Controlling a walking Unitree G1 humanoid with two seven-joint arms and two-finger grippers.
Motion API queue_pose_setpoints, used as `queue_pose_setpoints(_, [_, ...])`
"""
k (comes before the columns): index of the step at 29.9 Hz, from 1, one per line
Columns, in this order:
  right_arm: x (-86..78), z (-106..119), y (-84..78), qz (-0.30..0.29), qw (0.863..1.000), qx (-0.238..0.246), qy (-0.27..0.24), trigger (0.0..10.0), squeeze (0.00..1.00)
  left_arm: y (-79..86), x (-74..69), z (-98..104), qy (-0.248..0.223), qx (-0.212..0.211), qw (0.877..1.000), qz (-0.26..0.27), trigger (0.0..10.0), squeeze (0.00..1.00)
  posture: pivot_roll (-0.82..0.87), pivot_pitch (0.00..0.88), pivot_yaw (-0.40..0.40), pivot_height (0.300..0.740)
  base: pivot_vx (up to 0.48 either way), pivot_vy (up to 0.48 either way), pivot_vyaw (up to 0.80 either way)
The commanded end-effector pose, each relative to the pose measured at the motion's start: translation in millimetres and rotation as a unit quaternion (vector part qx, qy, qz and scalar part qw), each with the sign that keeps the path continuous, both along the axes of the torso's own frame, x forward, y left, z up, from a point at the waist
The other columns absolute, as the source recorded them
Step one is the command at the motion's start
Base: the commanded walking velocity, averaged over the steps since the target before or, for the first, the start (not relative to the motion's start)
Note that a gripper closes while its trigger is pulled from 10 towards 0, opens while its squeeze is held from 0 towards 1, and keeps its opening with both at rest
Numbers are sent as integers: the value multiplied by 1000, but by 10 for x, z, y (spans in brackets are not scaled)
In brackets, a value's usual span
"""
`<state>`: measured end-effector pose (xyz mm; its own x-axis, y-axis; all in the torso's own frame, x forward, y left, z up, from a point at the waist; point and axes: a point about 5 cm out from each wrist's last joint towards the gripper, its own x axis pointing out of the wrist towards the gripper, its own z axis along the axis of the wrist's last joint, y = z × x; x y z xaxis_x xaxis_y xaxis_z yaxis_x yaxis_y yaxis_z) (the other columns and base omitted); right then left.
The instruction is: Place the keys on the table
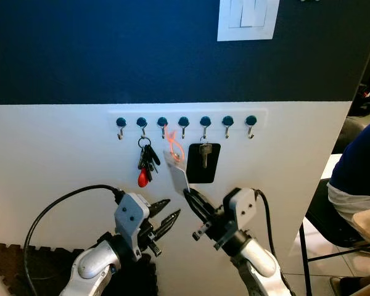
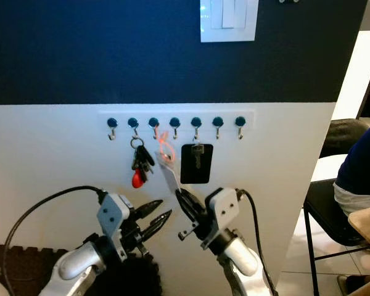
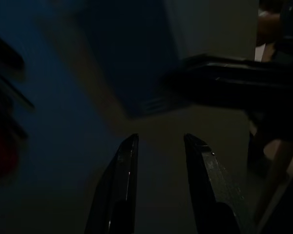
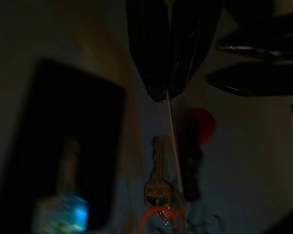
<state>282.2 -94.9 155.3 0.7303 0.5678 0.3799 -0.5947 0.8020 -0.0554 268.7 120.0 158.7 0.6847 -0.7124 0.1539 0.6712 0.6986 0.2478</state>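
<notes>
Head views: a hook rail [image 1: 185, 117] on the wall carries three sets. My right gripper [image 1: 188, 196] pinches the white tag [image 1: 177, 174] of the keys [image 1: 174, 150], whose orange ring hangs on the third hook; gripping the tag low probably leaves the ring free to lift off. My left gripper [image 1: 164, 220] waits beside it, fingers parted, empty.

Left wrist view: my left fingers [image 3: 122, 185] stand apart before the wall.

Right wrist view: my right fingers [image 4: 168, 48] are closed on the tag's edge, key and ring beyond.
</notes>
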Motion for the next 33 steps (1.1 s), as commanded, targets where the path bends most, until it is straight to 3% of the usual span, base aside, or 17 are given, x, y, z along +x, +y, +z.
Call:
queue_pose_setpoints(1, [-2,-61,-48,-15,1000,0,9,1255,0,39,-9,-101,17,13,1000,7,10000,0,71,23,37,740,0,0,0])
queue_pose_setpoints(2, [-40,-228,-136,-34,999,-6,34,1882,0,93,12,-237,41,26,998,32,10000,0,68,16,37,740,0,0,0])
queue_pose_setpoints(7, [-149,-572,-309,-74,993,-19,87,2078,0,221,-15,-596,90,69,990,80,10000,0,69,11,38,740,0,0,0])
queue_pose_setpoints(8, [-184,-663,-363,-89,991,-23,101,2157,0,260,-42,-724,112,77,986,91,10000,0,69,10,37,740,0,0,0])
queue_pose_setpoints(9, [-268,-877,-468,-119,983,-41,135,3608,0,356,-108,-1026,171,95,972,130,10000,0,65,8,39,740,0,0,0])
queue_pose_setpoints(11, [-315,-988,-507,-128,978,-56,153,3961,0,400,-146,-1154,197,103,963,150,10000,0,65,8,39,740,0,0,0])
queue_pose_setpoints(12, [-370,-1115,-540,-134,973,-68,176,4980,0,451,-178,-1257,202,126,955,175,10000,0,56,4,49,740,0,0,0])
queue_pose_setpoints(13, [-467,-1320,-598,-147,961,-86,217,9843,0,545,-221,-1395,215,146,939,225,10000,0,54,2,51,740,0,0,0])
queue_pose_setpoints(18, [-610,-1581,-680,-165,941,-101,276,10000,0,682,-296,-1624,273,161,902,293,10000,0,55,0,51,740,0,0,0])
queue_pose_setpoints(21, [-721,-1829,-758,-193,910,-92,355,10000,0,715,-393,-1836,331,181,872,313,10000,0,56,0,47,740,0,0,0])
queue_pose_setpoints(22, [-750,-1893,-778,-202,899,-84,380,10000,0,709,-416,-1878,342,183,867,313,10000,0,55,2,45,740,0,0,0])
queue_pose_setpoints(23, [-750,-1893,-778,-202,899,-84,380,10000,0,709,-416,-1878,342,183,867,313,10000,0,55,2,45,740,0,0,0])
queue_pose_setpoints(26, [-851,-2096,-860,-240,852,-56,462,10000,0,667,-458,-1970,364,156,864,310,10000,0,51,3,43,740,0,0,0])
queue_pose_setpoints(27, [-851,-2096,-860,-240,852,-56,462,10000,0,667,-458,-1970,364,156,864,310,10000,0,51,3,43,740,0,0,0])
queue_pose_setpoints(28, [-895,-2151,-886,-249,839,-46,482,10000,0,660,-478,-2002,377,132,858,324,10000,0,49,4,39,740,0,0,0])
queue_pose_setpoints(29, [-972,-2233,-942,-277,810,-24,515,10000,0,669,-524,-2065,396,106,841,352,10000,0,53,3,34,740,0,0,0])
queue_pose_setpoints(33, [-997,-2253,-984,-298,799,-17,522,10000,0,680,-563,-2118,413,102,829,363,10000,0,56,3,27,740,0,0,0])
